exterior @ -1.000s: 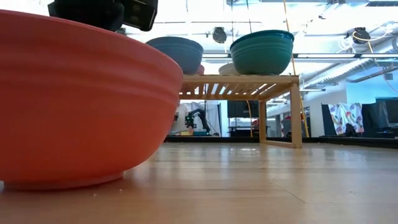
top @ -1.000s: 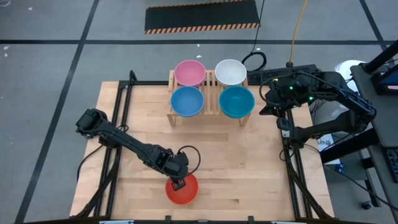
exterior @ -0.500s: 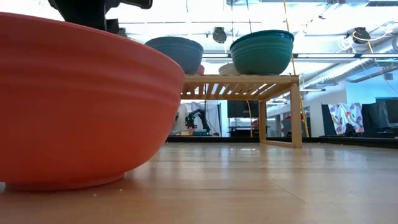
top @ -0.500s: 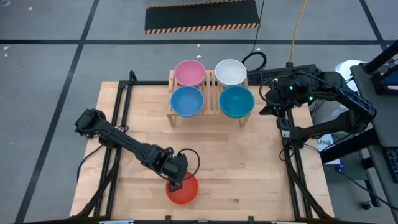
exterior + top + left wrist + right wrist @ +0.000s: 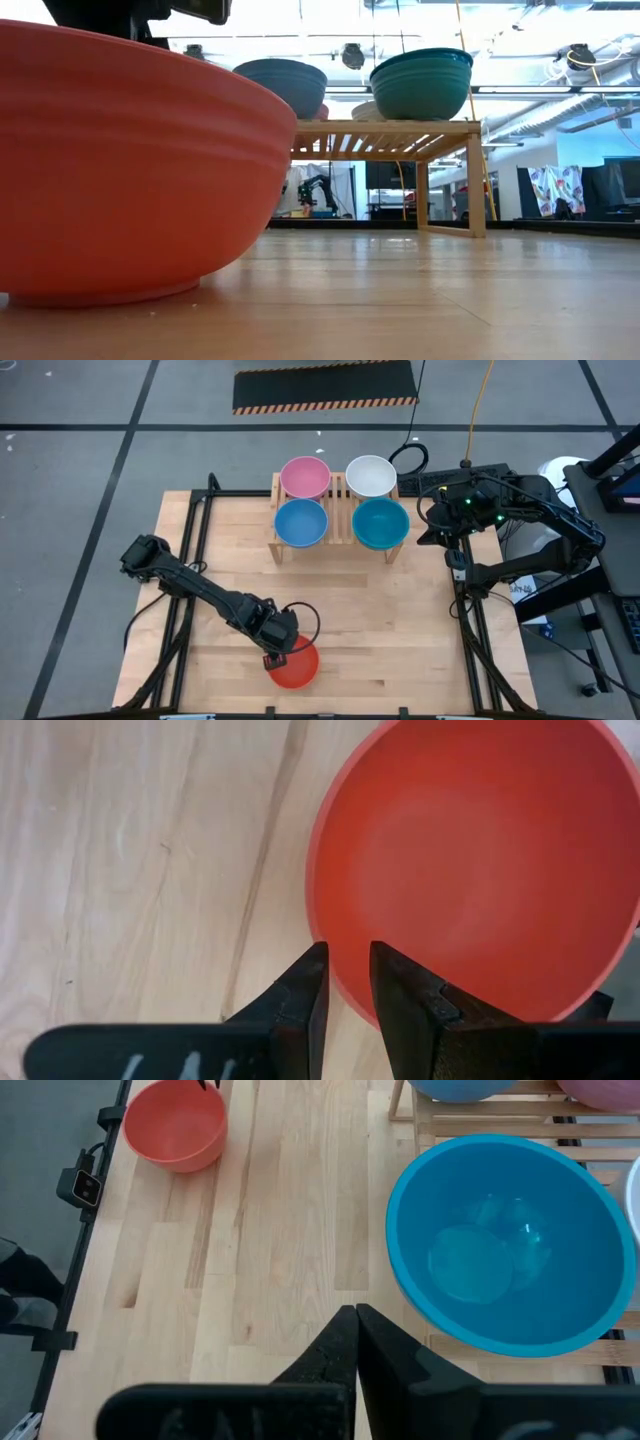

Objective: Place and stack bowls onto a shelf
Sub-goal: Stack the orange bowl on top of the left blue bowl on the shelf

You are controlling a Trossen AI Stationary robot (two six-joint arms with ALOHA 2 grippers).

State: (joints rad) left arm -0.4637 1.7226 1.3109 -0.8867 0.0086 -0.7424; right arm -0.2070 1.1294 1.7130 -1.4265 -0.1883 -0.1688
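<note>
A red bowl (image 5: pixel 296 667) stands upright on its base on the wooden table near the front edge; it fills the left of the low view (image 5: pixel 130 170). My left gripper (image 5: pixel 277 658) is at its left rim, part open. Pink (image 5: pixel 304 477), white (image 5: pixel 371 475), blue (image 5: pixel 301 522) and teal-blue (image 5: pixel 380 523) bowls stand on the slatted shelf (image 5: pixel 340 500) at the far side. My right gripper (image 5: pixel 355 1320) is shut and empty, beside the shelf's right end. My left gripper is at the red bowl's rim (image 5: pixel 335 982) on the side toward the table's left edge. One finger (image 5: pixel 395 990) is inside the bowl and one (image 5: pixel 305 990) outside. The fingers come from above, pointing down. The bowl stands upright on the table.
Black frame rails (image 5: pixel 190 560) run along the table's left and right sides. Bare wood (image 5: pixel 380 620) lies between the red bowl and the shelf. The shelf's four places each hold a bowl.
My left gripper has gone a little toward the table's left edge, from over the red bowl's far part to its left rim. The bowl stays where it was.
</note>
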